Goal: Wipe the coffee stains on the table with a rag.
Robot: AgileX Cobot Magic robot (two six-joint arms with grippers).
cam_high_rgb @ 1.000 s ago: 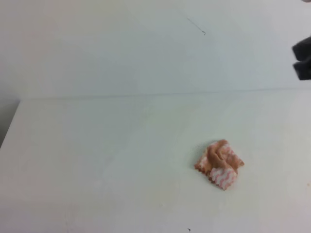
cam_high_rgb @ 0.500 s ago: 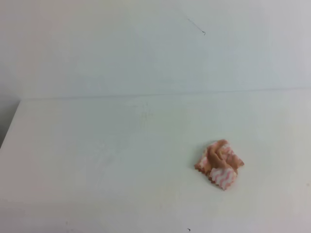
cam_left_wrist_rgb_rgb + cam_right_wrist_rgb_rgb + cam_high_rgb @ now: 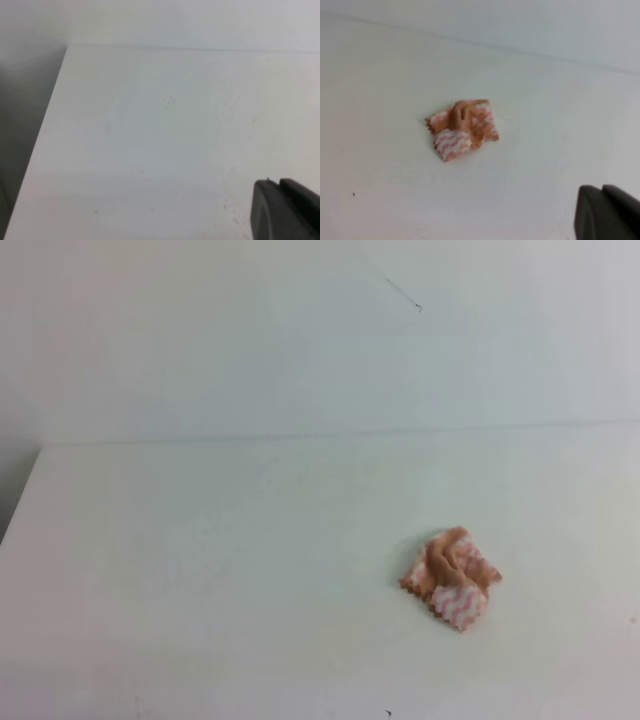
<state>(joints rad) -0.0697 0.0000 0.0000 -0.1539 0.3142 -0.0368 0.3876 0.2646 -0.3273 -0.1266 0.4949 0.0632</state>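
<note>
- Rag (image 3: 451,578) lies crumpled on the table (image 3: 220,570), right of centre, brown-stained fold uppermost.
- Right gripper (image 3: 607,212): fingers together, holding nothing, well apart from the rag, which lies ahead and leftward in its wrist view.
- Left gripper (image 3: 285,210): only partly visible; state cannot be told.

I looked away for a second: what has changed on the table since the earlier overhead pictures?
The dark gripper that showed at the right edge of the overhead view a second ago has left that view. Nothing was picked up or let go. The rag lies crumpled in the same spot on the table, untouched.
</note>
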